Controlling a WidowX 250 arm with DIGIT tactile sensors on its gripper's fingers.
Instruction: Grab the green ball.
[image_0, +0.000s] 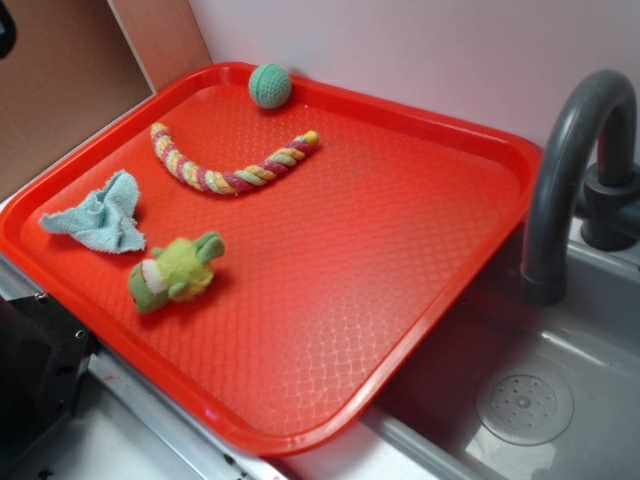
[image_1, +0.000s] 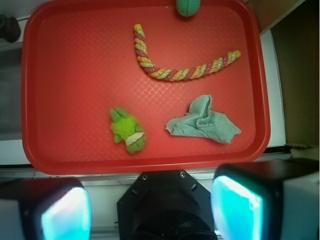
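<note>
gripper (image_1: 150, 210) jaws wide apart, empty, at tray's near edge | red tray (image_0: 400, 300) | near: lime plush toy (image_0: 175, 272), blue cloth (image_0: 100, 213) | mid: twisted rope toy (image_0: 232, 165) | far edge: green ball (image_0: 270, 86), well apart from gripper | gray faucet (image_0: 575, 180) right

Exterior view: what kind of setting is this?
Likely a toy kitchen sink station. A grey faucet curves over a grey basin with a drain, and a red tray beside it holds the green ball and other toys.
</note>
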